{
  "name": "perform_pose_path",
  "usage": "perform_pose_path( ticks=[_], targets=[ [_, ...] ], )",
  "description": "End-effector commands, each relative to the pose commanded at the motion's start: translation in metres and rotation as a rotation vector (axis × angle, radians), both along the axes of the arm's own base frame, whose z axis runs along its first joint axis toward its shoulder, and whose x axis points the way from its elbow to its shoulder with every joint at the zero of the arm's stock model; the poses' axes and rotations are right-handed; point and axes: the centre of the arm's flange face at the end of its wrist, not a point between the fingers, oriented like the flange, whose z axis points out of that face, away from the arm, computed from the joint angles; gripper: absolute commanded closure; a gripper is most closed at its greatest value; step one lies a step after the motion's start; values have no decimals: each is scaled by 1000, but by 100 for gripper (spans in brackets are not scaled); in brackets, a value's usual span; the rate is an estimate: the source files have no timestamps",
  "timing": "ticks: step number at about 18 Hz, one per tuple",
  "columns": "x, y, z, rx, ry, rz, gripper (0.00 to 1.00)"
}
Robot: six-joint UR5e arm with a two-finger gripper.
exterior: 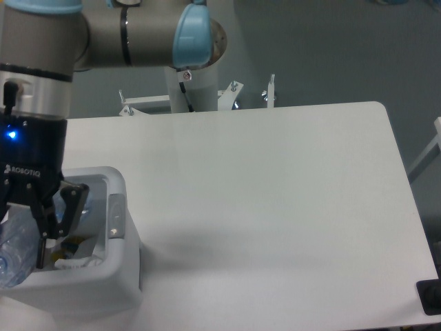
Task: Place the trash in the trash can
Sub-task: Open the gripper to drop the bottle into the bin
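My gripper (26, 238) hangs over the left part of the white trash can (118, 238), shut on the crushed clear plastic bottle (15, 249). The bottle is tilted, with its lower end at the frame's left edge above the can's opening. Inside the can lies a crumpled white paper scrap (74, 261) with something yellow beside it. The gripper's left finger is cut off by the frame edge. A small grey latch (115, 216) sits on the can's right rim.
The arm's base column (194, 62) stands behind the table's far edge, with metal brackets (269, 89) beside it. A black object (430, 296) sits at the table's front right corner. The white table (275, 193) stretches to the right of the can.
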Motion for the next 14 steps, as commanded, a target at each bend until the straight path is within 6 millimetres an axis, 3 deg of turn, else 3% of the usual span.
perform_pose_path(
  ticks=[3, 5, 8, 11, 14],
  targets=[
    [-1, -1, 5, 7, 1, 3, 0],
    [-16, -8, 4, -1, 3, 38, 0],
    [-69, -32, 7, -15, 36, 150, 0],
    [-143, -70, 14, -41, 79, 312, 0],
    [-190, -113, -1, -123, 116, 367, 0]
  ],
)
